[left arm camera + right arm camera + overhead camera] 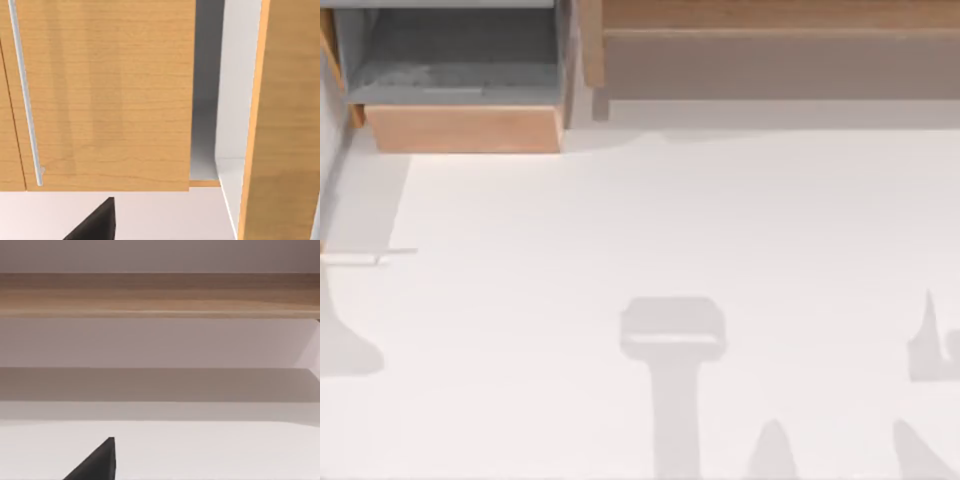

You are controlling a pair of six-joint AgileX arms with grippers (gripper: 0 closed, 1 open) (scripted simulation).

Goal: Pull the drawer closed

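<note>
The drawer (460, 128) stands pulled out at the table's far left. Its light tan front panel faces the table, and its grey floor (455, 70) and walls lie open behind it. A dark part of my left gripper (95, 225) juts in at the edge of the left wrist view, short of a light wooden panel (110, 95) that carries a slim silver bar handle (25, 95). A dark part of my right gripper (95, 465) sits low over the white table, well back from the wooden ledge (160, 295).
A long wooden ledge with a taupe face (770, 60) runs along the far right. A second wooden panel (285, 120) and a white wall (240, 85) stand beside the handled one. The arms' shadows (675, 340) fall on the white table (620, 220).
</note>
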